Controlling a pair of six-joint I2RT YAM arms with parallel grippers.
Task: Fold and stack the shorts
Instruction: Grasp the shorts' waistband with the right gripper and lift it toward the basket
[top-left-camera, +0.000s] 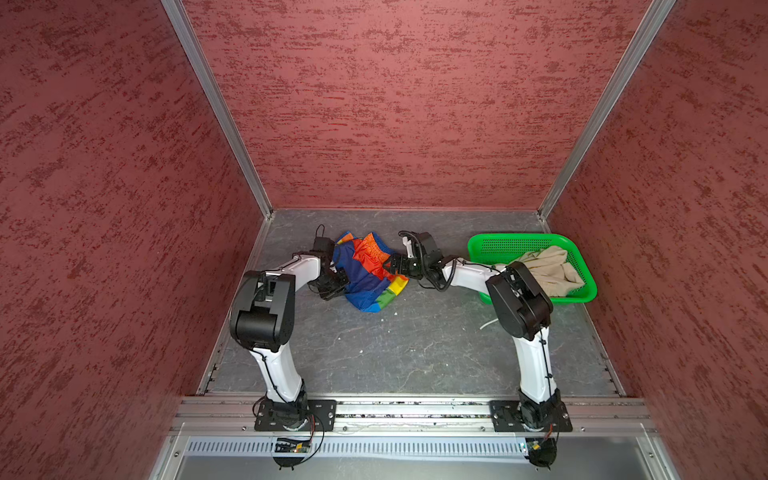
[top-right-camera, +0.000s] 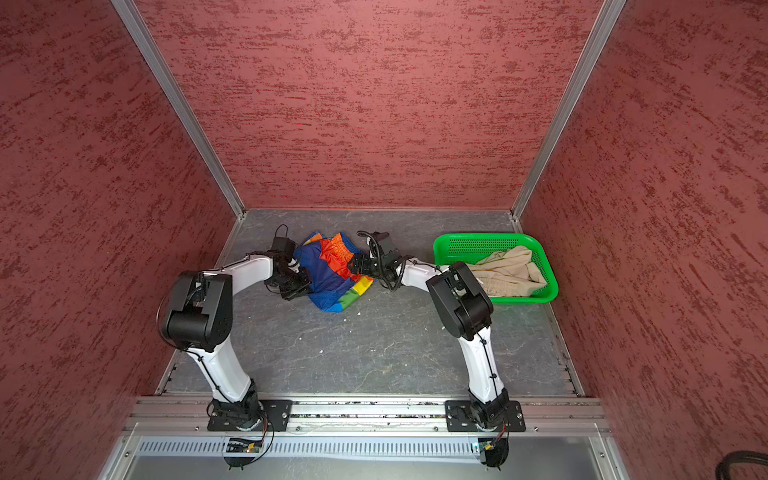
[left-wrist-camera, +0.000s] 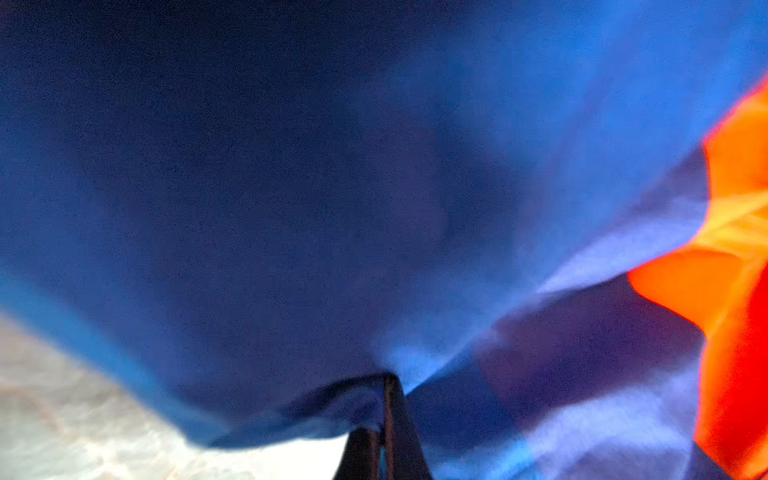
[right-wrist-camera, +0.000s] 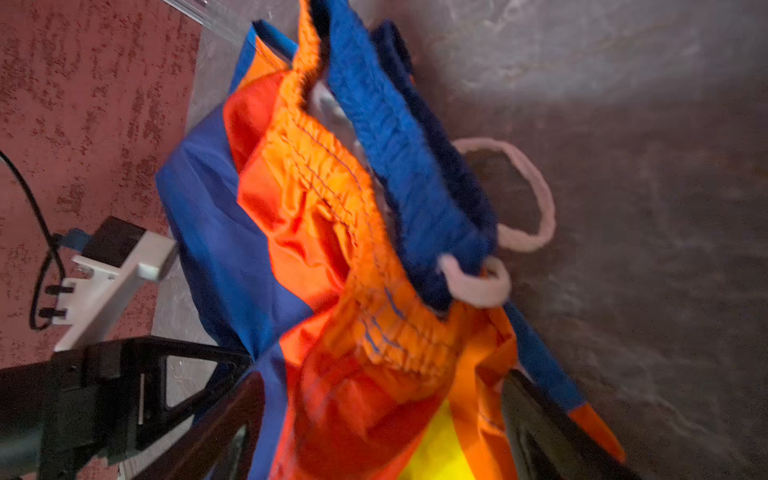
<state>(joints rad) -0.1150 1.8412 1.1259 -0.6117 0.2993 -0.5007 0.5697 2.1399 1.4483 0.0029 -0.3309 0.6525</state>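
2 pairs of shorts, 1 basket, 2 grippers; both grippers are at the rainbow pair.
Rainbow shorts (top-left-camera: 365, 270) lie crumpled on the table (top-left-camera: 395, 353) at 10 o'clock from its centre. Beige shorts (top-left-camera: 548, 266) are bunched inside the green basket (top-left-camera: 511, 245) at 2 o'clock, well apart from the rainbow pair. The left gripper (left-wrist-camera: 384, 382) is at the rainbow pair's 8 o'clock edge, jaws pinched tight on blue cloth. The right gripper (right-wrist-camera: 382, 374) is at their 3 o'clock edge, jaws spread wide with orange cloth between them and nothing clamped. 1 pale drawstring (right-wrist-camera: 540, 199) loops out of the waistband.
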